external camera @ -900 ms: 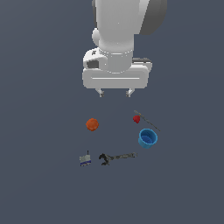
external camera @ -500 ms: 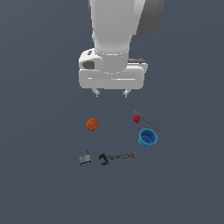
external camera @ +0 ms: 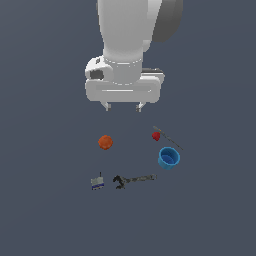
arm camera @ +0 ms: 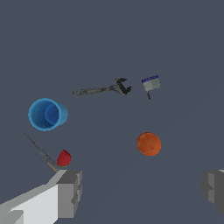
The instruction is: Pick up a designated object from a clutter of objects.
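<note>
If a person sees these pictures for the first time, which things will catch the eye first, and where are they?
The big white robot arm fills the top of the exterior view, its open fingers hanging above the scattered items. Below them, the small round orange-red ball lies alone on the grey floor. The bright blue cup lies towards the exterior view's right, beside a small red strawberry-like piece.

Orange ball (arm camera: 148, 144) btwn wide-apart tool (arm camera: 142, 190) fingers

white arm upright, gripper (external camera: 122, 106) pointing down, fingers (arm camera: 69, 192) spread wide, nothing between
</note>
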Tool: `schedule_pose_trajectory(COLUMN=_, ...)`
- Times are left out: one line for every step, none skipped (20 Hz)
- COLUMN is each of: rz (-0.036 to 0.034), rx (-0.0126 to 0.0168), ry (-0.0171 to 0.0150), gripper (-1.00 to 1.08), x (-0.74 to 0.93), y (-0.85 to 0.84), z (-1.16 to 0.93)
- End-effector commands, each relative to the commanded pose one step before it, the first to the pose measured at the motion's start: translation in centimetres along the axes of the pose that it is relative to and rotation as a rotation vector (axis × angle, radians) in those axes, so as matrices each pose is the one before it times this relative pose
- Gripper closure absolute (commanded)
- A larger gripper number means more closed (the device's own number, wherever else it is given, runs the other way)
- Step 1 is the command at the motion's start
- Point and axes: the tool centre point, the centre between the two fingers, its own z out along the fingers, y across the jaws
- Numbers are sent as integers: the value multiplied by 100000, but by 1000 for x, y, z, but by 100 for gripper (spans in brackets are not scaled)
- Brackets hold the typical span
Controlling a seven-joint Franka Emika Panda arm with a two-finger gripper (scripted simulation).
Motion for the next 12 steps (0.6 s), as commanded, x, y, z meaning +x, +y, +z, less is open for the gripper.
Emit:
schedule_pose_trajectory(rz=-986, rx=68, ry=-47, gripper=-92, x=16, y=105, z=294)
schedule_pose_trajectory(rz=-617, rx=32, ry=-13, gripper=-92, x=11, y=80, z=174)
schedule_pose_trajectory(rz=-713, rx=37, ry=-14, gripper=-92, x=12, y=91, z=200)
schedule_pose_trajectory(rz=-810, rx=47, ry=-11, gripper=-92, x=12, y=97, z=226)
schedule_pose_trajectory(rz=-914, rx=60, ry=-7, gripper=-92, x=11, y=103, z=256)
schedule_pose_trajectory(rz=-1017, rx=71, ry=-3, gripper=-92, x=10, y=110, z=284)
schedule_pose_trajectory(rz=-1113, rx=76, ry=-2, gripper=-92, x=8, y=121, z=311)
schedule_pose_trajectory(rz=-1207, rx=78, ry=-4, gripper=-92, x=3, y=138, z=338)
schedule_pose_trajectory(rz=-1306, rx=81, ry=-5, gripper=-92, x=-2, y=151, z=365)
schedule_pose_trajectory(rz=-1406, rx=86, ry=-3, gripper=-92, x=-8, y=161, z=392)
schedule_pose_trajectory(rz=-1505, rx=92, ry=0, gripper=-92, x=-15, y=172, z=420)
schedule_pose_trajectory(rz=-1605, rx=96, ry=2, gripper=-92, x=-24, y=184, z=447)
